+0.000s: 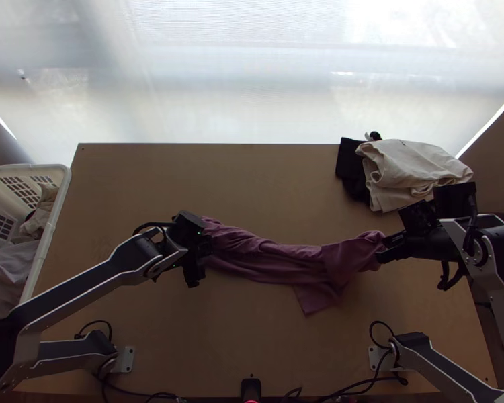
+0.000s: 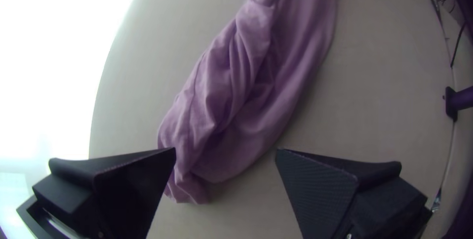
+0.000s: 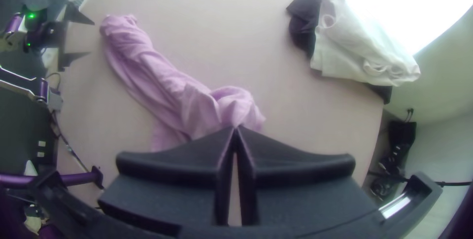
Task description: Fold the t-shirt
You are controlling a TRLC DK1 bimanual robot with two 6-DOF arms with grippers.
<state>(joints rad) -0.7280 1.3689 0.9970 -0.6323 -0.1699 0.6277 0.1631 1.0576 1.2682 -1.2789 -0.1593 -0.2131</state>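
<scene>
In the top view, the t-shirt (image 1: 272,255) lies bunched lengthwise across the middle of the light wooden worktop (image 1: 252,188), a soft plum rope of ridges and creases with one flat, pointed corner hanging toward the near edge; its end by the left gripper (image 1: 199,260) is partly covered by that gripper's black body, and sleeves and hem are hard to tell apart. The right gripper (image 1: 381,248) meets the other end. Near the far right corner, a rumpled cream cloth (image 1: 410,168) partly hides a black cloth (image 1: 351,168) beneath it. At the left edge, a white plastic basket (image 1: 65,195) with gridded walls is cut off, crumpled fabric (image 1: 13,265) inside. In the left wrist view, the left gripper (image 2: 225,149) has its wide fingers spread, the smooth knit lying in long, loose folds between and beyond them, one finger hiding a little of its edge; the shirt's far end runs out of the frame. In the right wrist view, the right gripper (image 3: 236,128) is closed, its wedge-shaped tips together on a gathered peak of the shirt, and the fingers mask what lies under them.
</scene>
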